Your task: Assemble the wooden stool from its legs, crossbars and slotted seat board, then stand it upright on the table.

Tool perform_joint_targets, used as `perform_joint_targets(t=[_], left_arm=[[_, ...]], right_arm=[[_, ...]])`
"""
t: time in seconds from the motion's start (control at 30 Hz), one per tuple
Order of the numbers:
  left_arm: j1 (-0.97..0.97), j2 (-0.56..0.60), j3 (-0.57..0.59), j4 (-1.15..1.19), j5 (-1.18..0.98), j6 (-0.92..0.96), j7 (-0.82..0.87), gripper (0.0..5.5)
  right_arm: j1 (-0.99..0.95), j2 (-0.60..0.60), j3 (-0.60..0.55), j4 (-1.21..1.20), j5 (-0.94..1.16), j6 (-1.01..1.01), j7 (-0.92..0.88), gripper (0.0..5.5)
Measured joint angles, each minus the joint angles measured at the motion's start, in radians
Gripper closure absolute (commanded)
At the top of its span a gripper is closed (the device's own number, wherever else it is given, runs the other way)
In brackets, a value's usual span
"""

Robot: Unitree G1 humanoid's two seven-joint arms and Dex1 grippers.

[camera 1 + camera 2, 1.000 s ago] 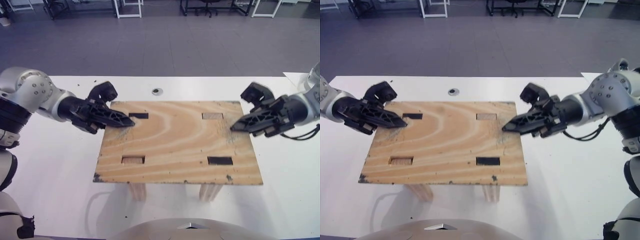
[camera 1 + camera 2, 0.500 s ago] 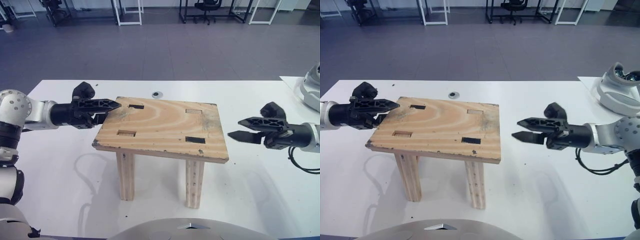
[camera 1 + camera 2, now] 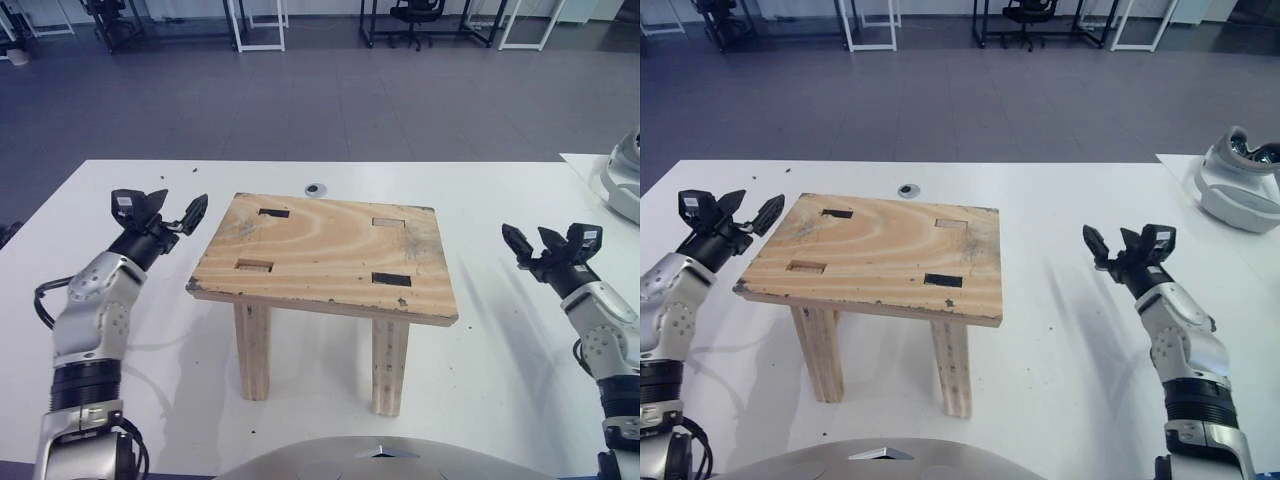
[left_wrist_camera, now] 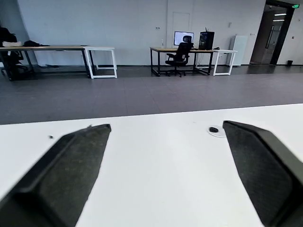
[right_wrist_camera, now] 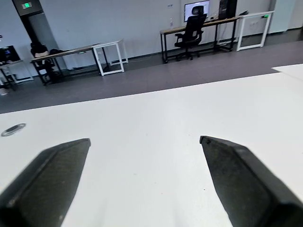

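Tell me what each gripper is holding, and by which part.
Nothing is held. The left gripper and right gripper are both open, clear of the upright wooden stool.

stool (image 3: 325,262) blocks table (image 3: 500,400) centre | passage either side | headset (image 3: 1238,190) far right

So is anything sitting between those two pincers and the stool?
Nothing visible. The left pincer and the right pincer, both open, flank the upright stool, with just bare white table in each gap.
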Motion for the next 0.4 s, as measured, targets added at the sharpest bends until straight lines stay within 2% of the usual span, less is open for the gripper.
perform_joint_targets(t=[0.13,0.4], left_arm=[[-0.041,-0.02,0.04,0.093,0.061,-0.075,0.062,1.13],[-0.143,-0.018,0.048,0.215,0.124,-0.117,0.044,1.13]], right_arm=[[-0.119,0.045,-0.015,0.081,-0.118,-0.093,-0.028,1.17],[-0.147,0.149,-0.007,0.112,-0.295,-0.188,-0.088,1.17]])
